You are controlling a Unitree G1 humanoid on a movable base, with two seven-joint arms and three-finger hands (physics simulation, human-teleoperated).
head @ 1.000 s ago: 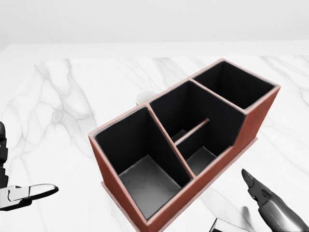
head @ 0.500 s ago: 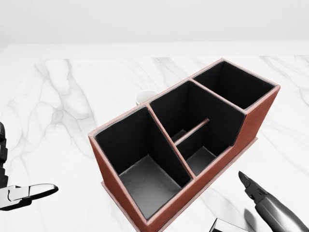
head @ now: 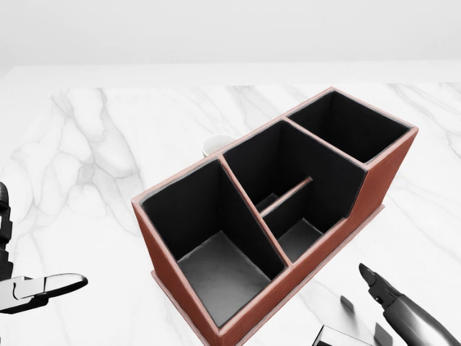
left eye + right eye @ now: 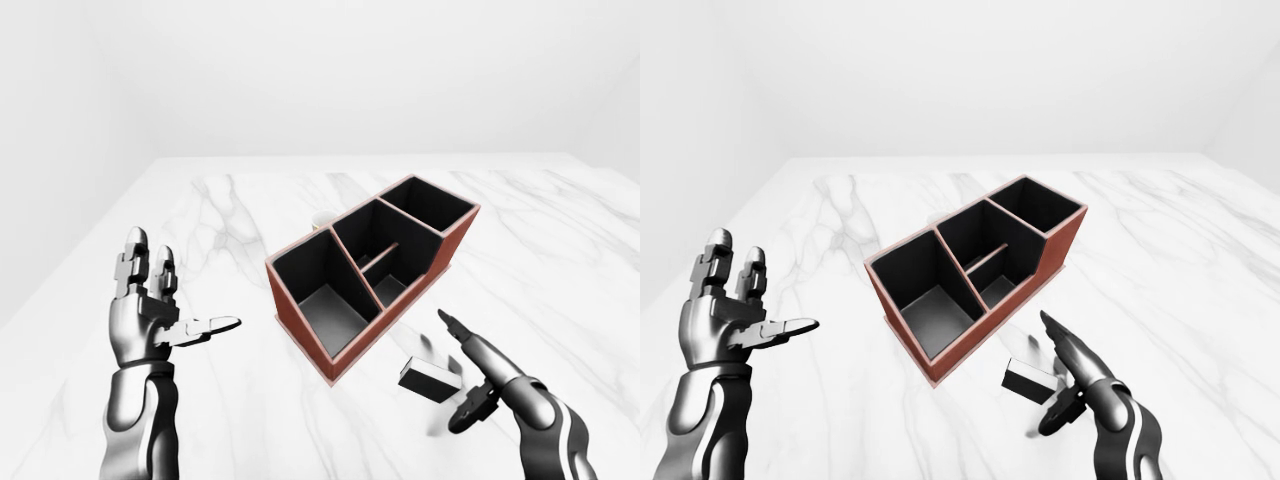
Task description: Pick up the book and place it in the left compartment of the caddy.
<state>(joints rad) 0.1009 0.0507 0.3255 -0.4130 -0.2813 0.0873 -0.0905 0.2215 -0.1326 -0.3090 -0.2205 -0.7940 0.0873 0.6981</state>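
Observation:
The red-brown caddy (image 3: 167,268) with black insides stands on the white marble table (image 3: 86,144). Its left compartment (image 3: 220,270) is empty. The book (image 4: 429,377), small and dark with white page edges, is just below and right of the caddy's near corner; only its corner shows at the bottom of the head view (image 3: 337,336). My right hand (image 4: 452,370) is open, its long finger above the book and its thumb below it, not closed round it. My left hand (image 4: 182,290) is open and empty, held up to the left of the caddy.
A small white cup (image 3: 216,144) peeks out from behind the caddy's far wall. The caddy also has a middle section split by a low divider (image 3: 287,196) and a right compartment (image 3: 346,126). The table's far edge (image 4: 360,157) runs along the top.
In the head view my right hand's fingertip has dropped slightly toward the bottom edge. The left hand and the caddy have not moved.

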